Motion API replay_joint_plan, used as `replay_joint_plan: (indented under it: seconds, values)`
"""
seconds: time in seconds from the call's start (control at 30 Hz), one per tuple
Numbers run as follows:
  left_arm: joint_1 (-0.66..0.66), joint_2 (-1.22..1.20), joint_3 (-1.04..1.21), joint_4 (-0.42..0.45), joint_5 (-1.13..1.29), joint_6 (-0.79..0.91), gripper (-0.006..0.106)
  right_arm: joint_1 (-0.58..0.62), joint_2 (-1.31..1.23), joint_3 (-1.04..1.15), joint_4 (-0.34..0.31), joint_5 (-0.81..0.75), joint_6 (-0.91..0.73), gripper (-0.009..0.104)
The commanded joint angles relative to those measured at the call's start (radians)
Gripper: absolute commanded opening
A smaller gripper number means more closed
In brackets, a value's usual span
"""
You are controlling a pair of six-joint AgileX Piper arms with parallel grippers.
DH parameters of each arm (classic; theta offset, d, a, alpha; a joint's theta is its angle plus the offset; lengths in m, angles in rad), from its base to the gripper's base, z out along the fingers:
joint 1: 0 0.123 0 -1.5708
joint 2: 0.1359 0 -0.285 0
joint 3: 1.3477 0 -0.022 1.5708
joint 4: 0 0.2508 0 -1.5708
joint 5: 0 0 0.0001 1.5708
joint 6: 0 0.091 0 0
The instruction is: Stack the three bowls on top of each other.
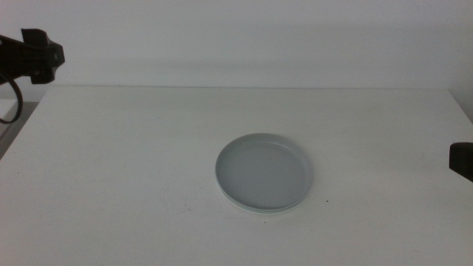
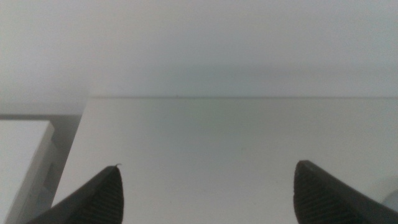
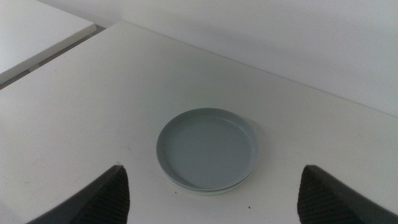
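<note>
Both tools stand well away from the work. The left tool (image 2: 205,193) has its jaws spread wide with nothing between them, looking over bare desk (image 1: 111,162) toward the back wall; in the middle view its arm shows only at about ten o'clock, above the far corner. The right tool (image 3: 211,196) is likewise released and empty, its arm just visible at three o'clock on the picture's edge, and its camera looks down on the stack from a distance.

The three bowls (image 1: 264,172) sit a little toward four o'clock of the desk's centre. What shows is a grey-blue bowl on top, with thin pale rims peeking out beneath its near edge, so they appear nested already; the colours of the lower ones cannot be made out. By that reading the stacking looks finished, and neither tool touches anything.

As for handling, these bowls look stiff, smooth and fairly light, probably plastic or glazed ware, so likely slippery under dark jaws. The low upright rim is the only real purchase: one jaw inside, one outside, closing across the wall at whichever side faces the arm. Being shallow and nested snugly, a pinch on the top rim might drag the lower bowls or tip the stack, so a lift would want to be slow and level.
</note>
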Motion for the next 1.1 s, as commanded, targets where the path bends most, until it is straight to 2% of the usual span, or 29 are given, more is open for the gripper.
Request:
replay_joint_plan:
  seconds: [0.0, 0.7, 0.8, 0.87, 0.93, 1.03, 1.07]
  values:
    - [0.001, -0.006, 0.005, 0.004, -0.039, 0.000, 0.094, -0.008, -0.005, 0.003, -0.003, -0.006, -0.003, 0.093]
    - [0.001, -0.006, 0.005, 0.015, -0.055, 0.000, 0.094, -0.008, -0.053, 0.022, -0.005, -0.023, -0.003, 0.093]
    - [0.001, -0.006, 0.005, 0.015, -0.055, 0.000, 0.094, -0.010, -0.053, 0.058, -0.037, -0.165, -0.003, 0.093]
    - [0.001, -0.006, 0.007, 0.022, -0.054, 0.000, 0.094, -0.029, -0.053, 0.100, -0.052, -0.331, -0.003, 0.093]
    - [0.001, -0.022, 0.007, 0.022, -0.058, 0.000, 0.094, -0.071, -0.051, 0.146, -0.017, -0.431, -0.003, 0.093]
    - [0.001, -0.067, 0.023, 0.030, -0.088, 0.000, 0.094, -0.158, -0.055, 0.205, 0.089, -0.436, -0.003, 0.093]
    - [0.001, -0.090, 0.037, 0.038, -0.110, 0.000, 0.094, -0.186, -0.055, 0.222, 0.107, -0.439, -0.003, 0.093]
